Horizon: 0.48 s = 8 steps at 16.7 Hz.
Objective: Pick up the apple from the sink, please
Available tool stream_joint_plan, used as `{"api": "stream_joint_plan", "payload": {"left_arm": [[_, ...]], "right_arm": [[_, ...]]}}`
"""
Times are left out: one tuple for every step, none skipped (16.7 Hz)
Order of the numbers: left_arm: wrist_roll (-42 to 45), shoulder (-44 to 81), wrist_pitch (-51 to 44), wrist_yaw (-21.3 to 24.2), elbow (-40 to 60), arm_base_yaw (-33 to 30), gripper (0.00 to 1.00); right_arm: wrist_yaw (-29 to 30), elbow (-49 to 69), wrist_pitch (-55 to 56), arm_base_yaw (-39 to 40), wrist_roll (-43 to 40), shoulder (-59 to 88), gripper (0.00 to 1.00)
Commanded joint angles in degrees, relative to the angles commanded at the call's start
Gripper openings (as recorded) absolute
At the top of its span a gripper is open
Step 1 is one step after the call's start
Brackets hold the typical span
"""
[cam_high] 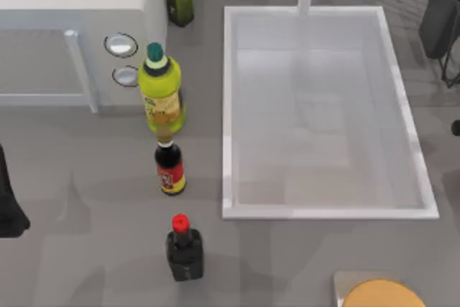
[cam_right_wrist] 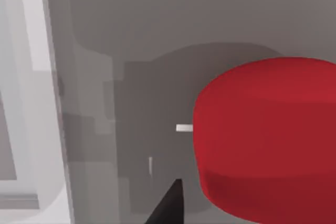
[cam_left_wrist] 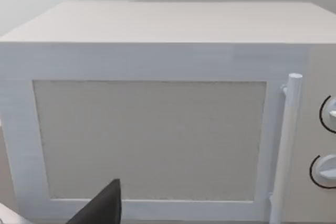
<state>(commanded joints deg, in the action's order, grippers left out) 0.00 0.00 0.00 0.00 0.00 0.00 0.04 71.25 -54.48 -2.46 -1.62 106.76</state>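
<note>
Already close: the right arm's camera looks at the apple (cam_right_wrist: 268,135) from hard by.

Rounded, with no long axis, it seems to hang above the grey countertop beside the sink (cam_high: 228,106); gripper spread cannot be told. Left arm is parked facing the microwave (cam_left_wrist: 152,129).

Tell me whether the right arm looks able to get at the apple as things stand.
Probably yes. In the right wrist view the apple sits close beside the right tool, with nothing between them. The left arm is parked facing the microwave.
</note>
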Motion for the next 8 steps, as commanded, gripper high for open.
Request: {"api": "stream_joint_plan", "payload": {"left_arm": [[0.0,0.0,0.0,0.0,0.0,0.0,1.0],[0.0,0.0,0.0,0.0,0.0,0.0,1.0],[0.0,0.0,0.0,0.0,0.0,0.0,1.0],[0.0,0.0,0.0,0.0,0.0,0.0,1.0],[0.0,0.0,0.0,0.0,0.0,0.0,1.0],[0.0,0.0,0.0,0.0,0.0,0.0,1.0],[0.0,0.0,0.0,0.0,0.0,0.0,1.0],[0.0,0.0,0.0,0.0,0.0,0.0,1.0]], "right_arm": [[0.0,0.0,0.0,0.0,0.0,0.0,0.9],[0.0,0.0,0.0,0.0,0.0,0.0,0.98],[0.0,0.0,0.0,0.0,0.0,0.0,1.0],[0.0,0.0,0.0,0.0,0.0,0.0,1.0],[0.0,0.0,0.0,0.0,0.0,0.0,1.0],[0.0,0.0,0.0,0.0,0.0,0.0,1.0],[0.0,0.0,0.0,0.0,0.0,0.0,1.0],[0.0,0.0,0.0,0.0,0.0,0.0,1.0]]}}
